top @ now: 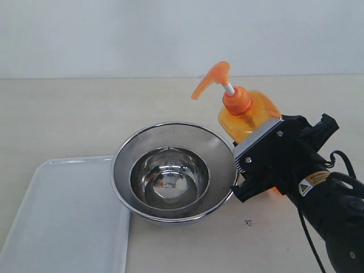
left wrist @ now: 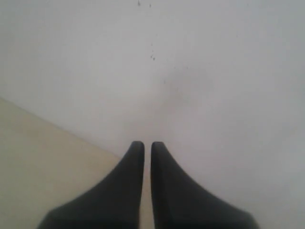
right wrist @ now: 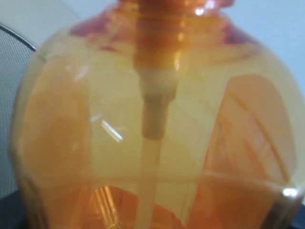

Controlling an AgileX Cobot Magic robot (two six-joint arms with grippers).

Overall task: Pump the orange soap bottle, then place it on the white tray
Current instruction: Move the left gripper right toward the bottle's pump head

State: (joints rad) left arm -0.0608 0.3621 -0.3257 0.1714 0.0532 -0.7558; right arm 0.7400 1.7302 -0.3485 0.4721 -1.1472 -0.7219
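Your right gripper (top: 256, 165) is a blocky black housing with a silver-grey plate (top: 257, 138) along its upper edge, dotted with small screws (top: 279, 133). On the black arm (top: 335, 216) behind it you'll see a white sticker (top: 311, 183) bearing an orange warning triangle, and a thin black cable (top: 344, 158) loops off on the right. Your left gripper (left wrist: 147, 152) has two matte black fingers (left wrist: 121, 191), broad at the base and tapering in a curve to rounded tips.
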